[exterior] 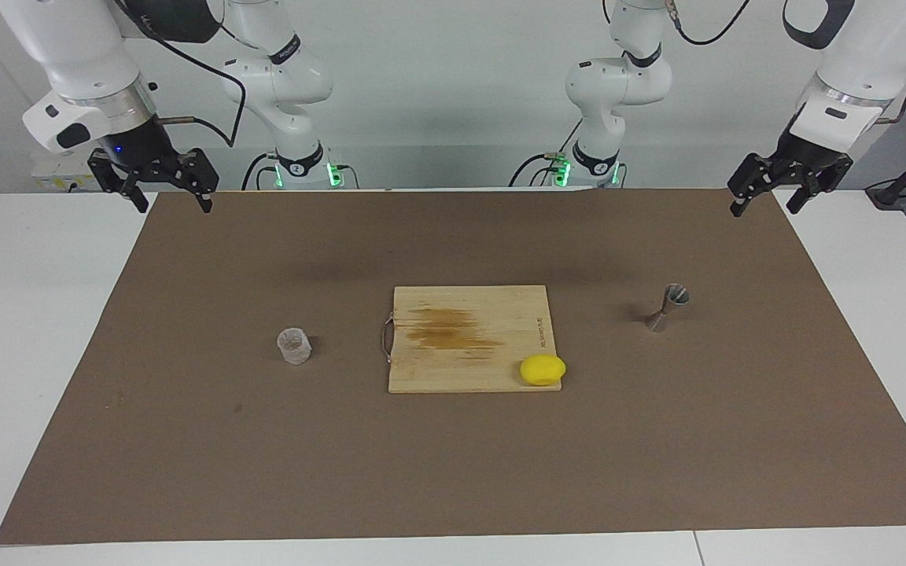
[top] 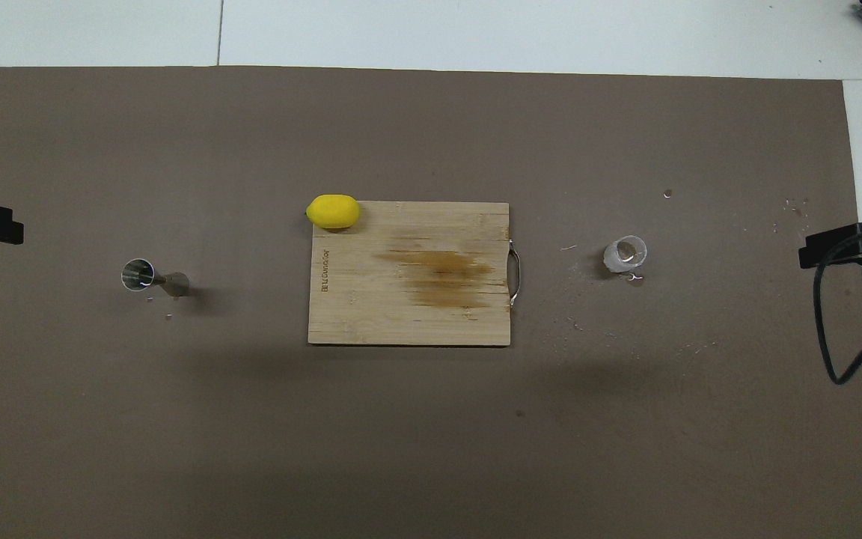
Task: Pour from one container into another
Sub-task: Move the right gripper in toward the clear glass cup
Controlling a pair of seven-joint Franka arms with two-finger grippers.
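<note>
Black two-finger left gripper (exterior: 789, 192): raised over the middle of the brown mat's (exterior: 453, 456) edge at the left arm's end of the surface (exterior: 20, 314), fingers spread apart, holding nothing; arm waiting. Black two-finger right gripper (exterior: 168, 189): raised over the middle of the mat's edge at the right arm's end, fingers likewise apart and empty.

Metal jigger (exterior: 667, 307): hourglass form, upright on the mat toward the left arm's end, well apart from both grippers, open mouth up.

Clear plastic cup (exterior: 293, 346): short, upright on the mat toward the right arm's end, slightly farther from the robots than the jigger.

Bamboo cutting board (exterior: 453, 314): flat at mid-mat between cup and jigger, dark stain at centre, wire handle facing the cup.

Yellow lemon (exterior: 543, 369): on the board's corner farthest from the robots, jigger side.
</note>
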